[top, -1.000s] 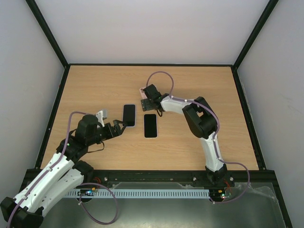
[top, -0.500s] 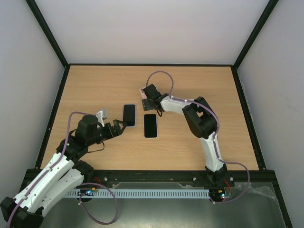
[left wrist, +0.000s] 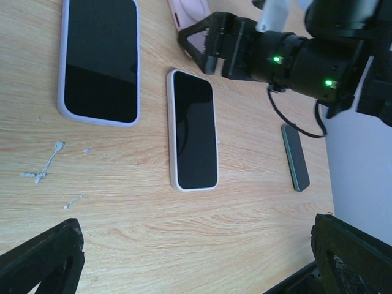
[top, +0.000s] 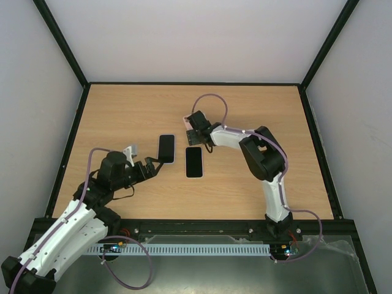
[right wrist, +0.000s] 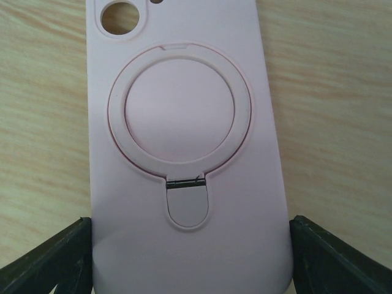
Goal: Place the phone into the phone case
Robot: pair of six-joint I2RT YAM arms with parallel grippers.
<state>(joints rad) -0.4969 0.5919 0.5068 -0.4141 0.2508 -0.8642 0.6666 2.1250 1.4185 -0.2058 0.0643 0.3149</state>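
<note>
Mid-bench, the pink phone case (right wrist: 187, 141) lay ring-up, its long axis in line with the right gripper (top: 195, 127), whose fingers straddled its end, gripping it. The phone (top: 194, 162) lay just toward the near edge; the left gripper (top: 153, 166) gaped farther left.

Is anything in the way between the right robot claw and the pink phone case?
No, nothing visible. In the right wrist view the pink phone case lies back-up on the table straight under the right gripper, whose fingers sit beside its two long edges, with no other object between them.
</note>
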